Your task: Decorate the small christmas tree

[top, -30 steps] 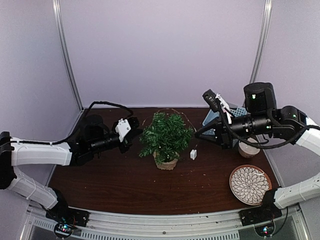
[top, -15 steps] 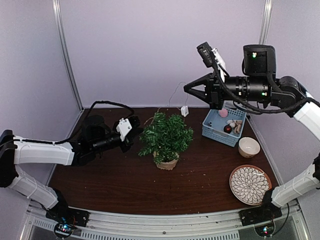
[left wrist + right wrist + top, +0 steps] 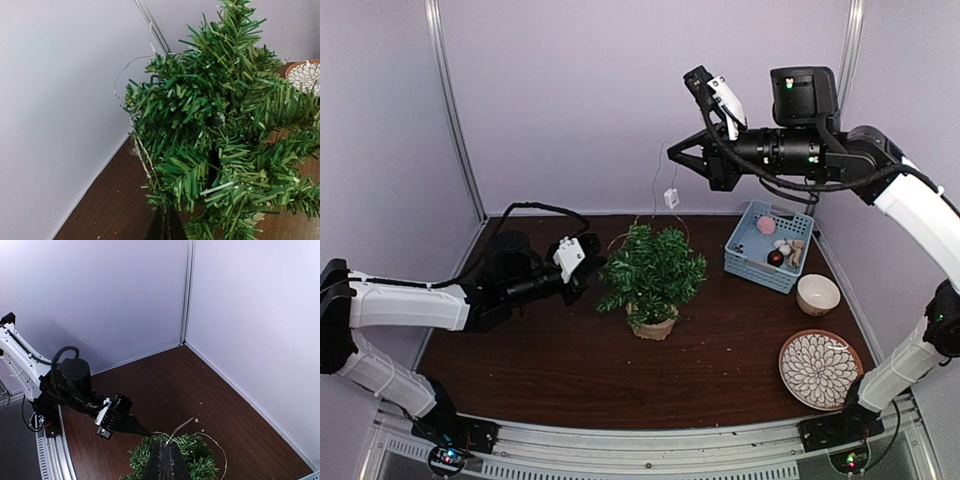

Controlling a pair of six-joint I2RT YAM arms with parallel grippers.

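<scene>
At bench (image 3: 570, 370) centre: small christmas tree (image 3: 653, 275) stood upright in its pot | left gripper (image 3: 592, 268) pressed shut, tips at the tree's left branches | right gripper (image 3: 672, 160) was high above the tree, slightly right, pinching thin wire (image 3: 180, 430) | small white box (image 3: 671, 198) dangled on the wire over the treetop

Right jaws pinch a wire (image 3: 670, 185) — above the small christmas tree (image 3: 653, 272).

small christmas tree (image 3: 210, 150) partly off-frame
</scene>
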